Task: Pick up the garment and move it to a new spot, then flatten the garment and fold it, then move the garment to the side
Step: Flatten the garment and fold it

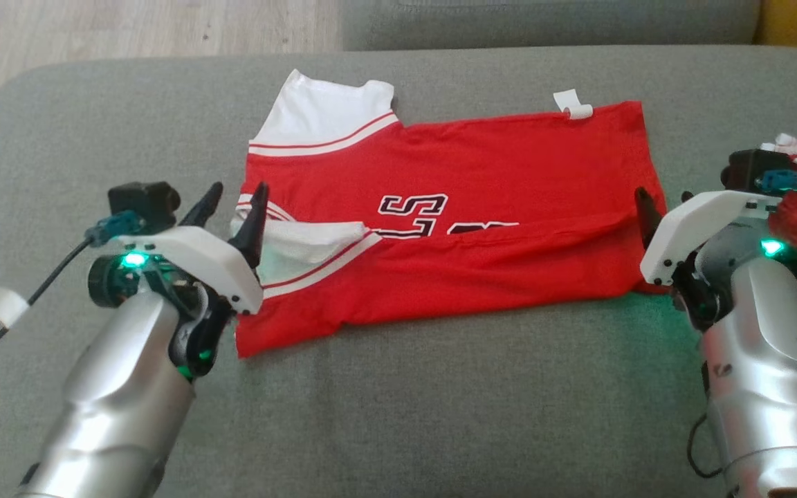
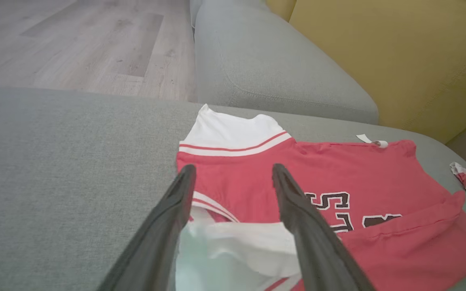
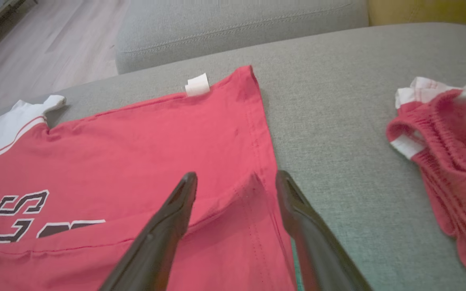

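Jaws of the left gripper (image 1: 238, 197) and of the right gripper (image 3: 237, 180) are seen spread wide, with nothing held between them. Left jaws are placed over the folded white sleeve (image 1: 301, 238) at the left end of the garment (image 1: 474, 173); right jaws straddle the hem corner at its right end. Contact of the fingertips with the cloth cannot be determined.

Garment: a red knit jersey, laid flat and crosswise on the middle of a grey cushion (image 1: 440, 401). Its near long edge is folded over the body, so that the black, white-outlined lettering (image 1: 416, 207) is half covered. White sleeves with red striping are noted at the left end. A small white tag (image 1: 573, 105) projects from the far edge.

Cushion surface: coarse woven fabric, rounded corners. A second garment (image 3: 447, 161), crumpled, red and white, lies apart to the right.

Beyond: a further grey cushion (image 2: 265, 68), a mustard-yellow cushion (image 2: 399, 60), and a pale wood-plank floor (image 2: 75, 44).
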You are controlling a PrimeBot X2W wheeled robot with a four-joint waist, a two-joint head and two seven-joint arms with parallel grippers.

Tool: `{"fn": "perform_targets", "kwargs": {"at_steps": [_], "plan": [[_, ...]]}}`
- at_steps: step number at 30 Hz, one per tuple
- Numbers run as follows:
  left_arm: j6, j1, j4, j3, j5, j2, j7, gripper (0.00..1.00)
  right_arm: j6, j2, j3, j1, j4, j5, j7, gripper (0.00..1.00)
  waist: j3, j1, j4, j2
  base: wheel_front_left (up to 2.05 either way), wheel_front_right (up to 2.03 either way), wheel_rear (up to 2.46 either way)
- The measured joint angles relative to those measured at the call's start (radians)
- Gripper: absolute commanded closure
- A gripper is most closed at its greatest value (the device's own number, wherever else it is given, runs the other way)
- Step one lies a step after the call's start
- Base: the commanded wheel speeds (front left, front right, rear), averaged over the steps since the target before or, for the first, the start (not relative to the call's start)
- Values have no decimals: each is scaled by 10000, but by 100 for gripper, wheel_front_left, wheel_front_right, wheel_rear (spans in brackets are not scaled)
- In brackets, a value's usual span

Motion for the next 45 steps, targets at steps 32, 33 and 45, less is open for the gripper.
{"fn": "perform_targets", "kwargs": {"at_steps": [32, 33, 45], "plan": [[1680, 4419, -2182, 376, -1158, 244, -151, 0, 0, 4, 203, 3984, -4251, 412, -819, 0, -333, 0, -150, 0, 0, 0, 0], [1676, 4327, -2044, 403, -1231, 188, -213, 0, 0, 4, 259, 3971, -4291, 470, -819, 0, -249, 0, -197, 0, 0, 0, 0], [1310, 3385, -1074, 569, -1409, -293, -554, 100, 0, 4, 334, 3001, -3114, 514, -874, 0, 567, 0, -390, 0, 0, 0, 0]]}}
